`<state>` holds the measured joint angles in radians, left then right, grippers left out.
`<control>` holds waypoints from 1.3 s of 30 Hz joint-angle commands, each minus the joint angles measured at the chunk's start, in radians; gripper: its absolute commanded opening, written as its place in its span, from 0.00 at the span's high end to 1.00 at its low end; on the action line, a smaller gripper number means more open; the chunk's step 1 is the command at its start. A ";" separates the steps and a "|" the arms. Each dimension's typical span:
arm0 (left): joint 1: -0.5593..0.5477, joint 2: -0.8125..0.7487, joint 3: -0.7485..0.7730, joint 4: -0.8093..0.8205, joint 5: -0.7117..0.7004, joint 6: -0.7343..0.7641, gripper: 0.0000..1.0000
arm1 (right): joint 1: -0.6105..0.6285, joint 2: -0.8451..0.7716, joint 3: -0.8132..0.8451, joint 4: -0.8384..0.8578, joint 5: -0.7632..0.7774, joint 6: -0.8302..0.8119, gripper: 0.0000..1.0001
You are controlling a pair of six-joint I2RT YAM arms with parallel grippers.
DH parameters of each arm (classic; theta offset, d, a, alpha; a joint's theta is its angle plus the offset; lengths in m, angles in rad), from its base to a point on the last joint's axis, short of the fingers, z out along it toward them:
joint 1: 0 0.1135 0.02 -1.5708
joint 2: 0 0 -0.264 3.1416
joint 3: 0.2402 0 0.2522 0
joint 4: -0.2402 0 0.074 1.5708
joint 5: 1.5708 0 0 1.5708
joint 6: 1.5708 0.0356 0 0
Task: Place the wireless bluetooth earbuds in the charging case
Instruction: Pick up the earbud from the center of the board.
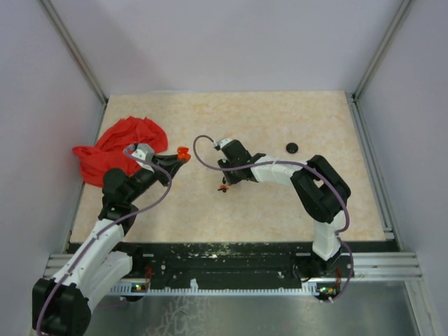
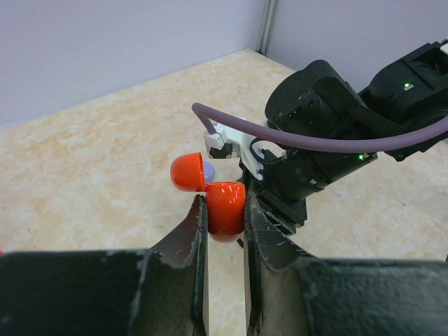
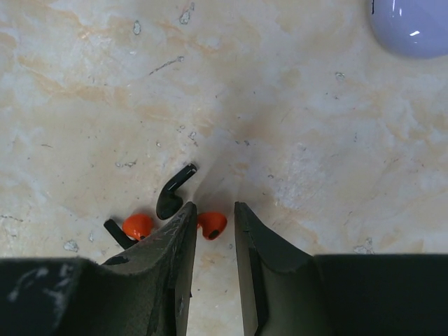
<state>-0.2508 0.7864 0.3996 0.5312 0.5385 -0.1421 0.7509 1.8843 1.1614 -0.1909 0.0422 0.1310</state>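
Two tiny earbuds, black stems with reddish-orange tips, lie on the table under my right gripper (image 1: 225, 183). In the right wrist view one earbud's orange tip (image 3: 212, 224) sits between the open jaws, touching the left finger, and its black stem (image 3: 175, 187) sticks out to the left. The other earbud (image 3: 136, 227) lies further left. My left gripper (image 2: 225, 210) is shut on the glossy orange charging case (image 2: 225, 204), held above the table with its lid (image 2: 187, 173) flipped open. In the top view the case (image 1: 182, 153) is left of the right gripper.
A crumpled red cloth (image 1: 117, 148) lies at the far left. A round black disc (image 1: 292, 147) lies behind the right arm. A pale lavender rounded object (image 3: 409, 24) shows at the top right edge of the right wrist view. Metal rails (image 1: 224, 269) run along the near table edge.
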 commanded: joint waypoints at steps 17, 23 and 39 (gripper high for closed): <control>0.013 0.024 0.012 0.042 0.060 -0.035 0.99 | -0.028 -0.138 -0.017 -0.146 0.060 -0.083 0.67; 0.013 0.032 0.011 0.054 0.092 -0.042 0.99 | -0.041 -0.134 -0.005 -0.154 0.016 -0.092 0.64; 0.013 0.036 -0.036 0.156 0.309 0.066 0.99 | -0.051 -0.077 0.080 -0.197 -0.031 -0.065 0.65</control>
<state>-0.2440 0.8406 0.3748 0.6456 0.7666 -0.1402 0.7040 1.8008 1.1641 -0.3721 0.0162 0.0544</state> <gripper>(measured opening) 0.223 0.356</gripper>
